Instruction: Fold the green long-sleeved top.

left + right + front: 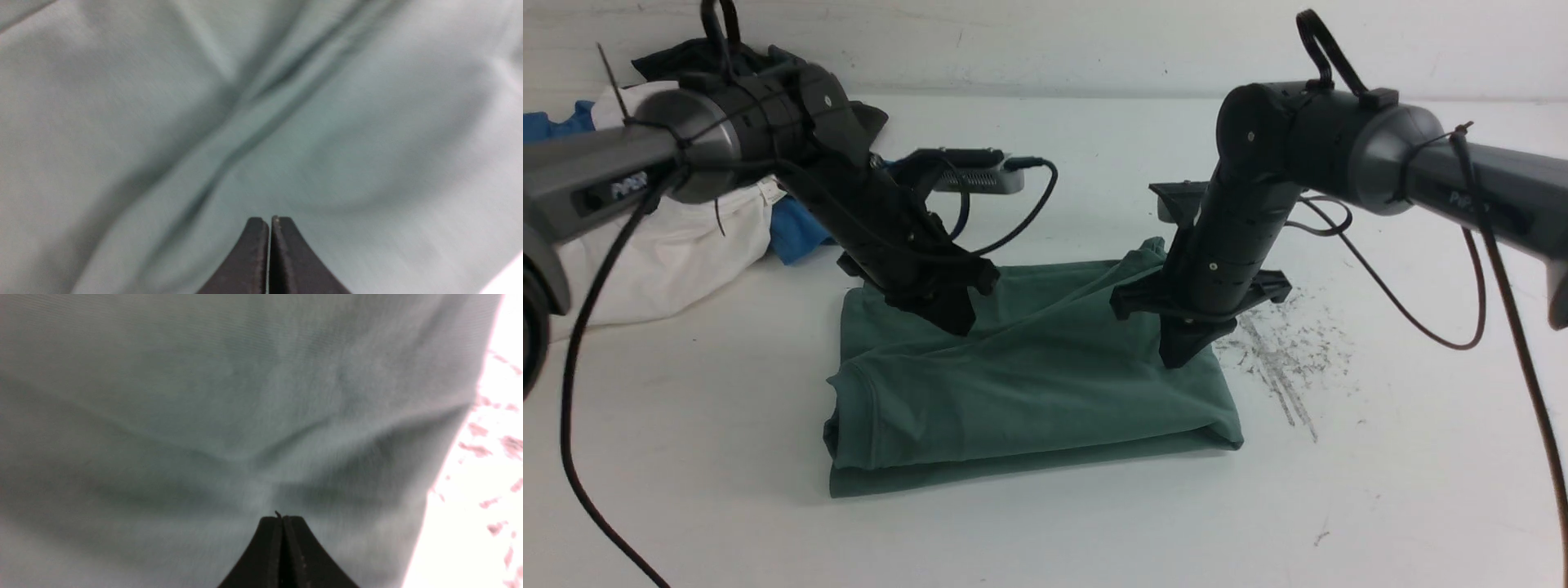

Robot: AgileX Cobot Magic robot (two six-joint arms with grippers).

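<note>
Front camera sits between the arms, looking forward and slightly down across the white table [1045,523] to the back wall. Left wrist camera peers along the closed fingers [249,253], very close to the green long-sleeved top [204,122] just beyond their tips. Right wrist camera does likewise past its fingers [302,555]. All three views share that cloth.

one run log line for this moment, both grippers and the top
green top: folded rectangle on table | left gripper: shut, empty, over top | right gripper: shut, empty, over top
</note>
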